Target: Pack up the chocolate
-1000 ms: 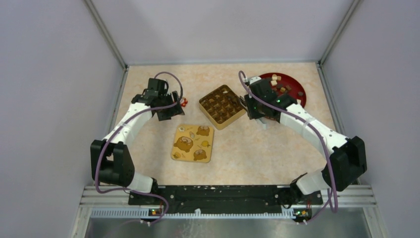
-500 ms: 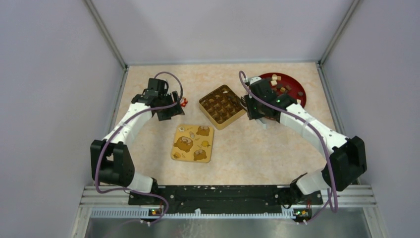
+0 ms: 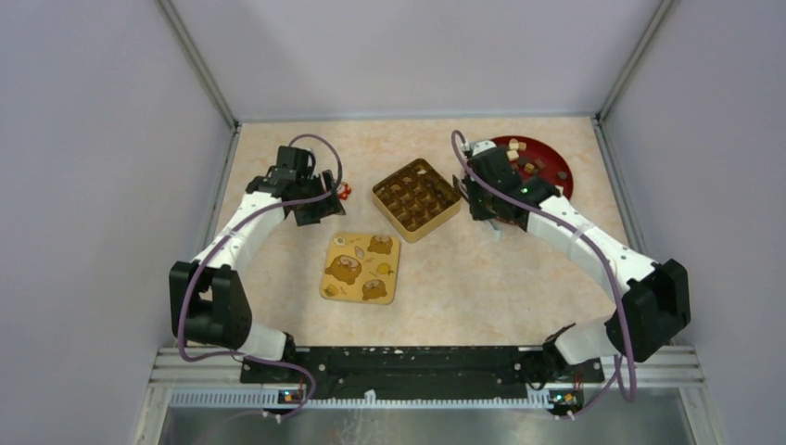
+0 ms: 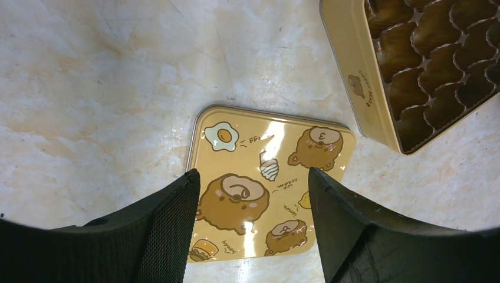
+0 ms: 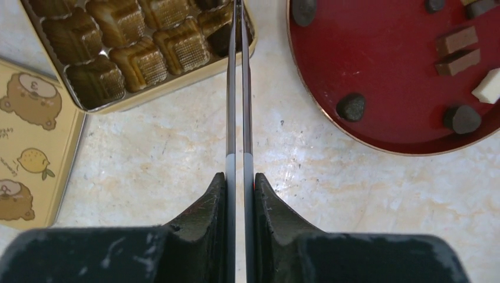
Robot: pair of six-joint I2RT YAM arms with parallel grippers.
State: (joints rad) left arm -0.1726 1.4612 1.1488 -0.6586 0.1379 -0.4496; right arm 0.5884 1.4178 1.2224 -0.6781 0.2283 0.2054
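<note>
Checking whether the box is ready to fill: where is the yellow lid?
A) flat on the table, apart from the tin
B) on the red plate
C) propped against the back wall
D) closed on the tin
A: the yellow lid lies flat on the table, picture side up, with the open tin beyond it, its compartments exposed.

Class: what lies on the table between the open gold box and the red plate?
In the right wrist view, only bare marbled table lies between box and plate; the shut right gripper hangs above that gap.
</note>
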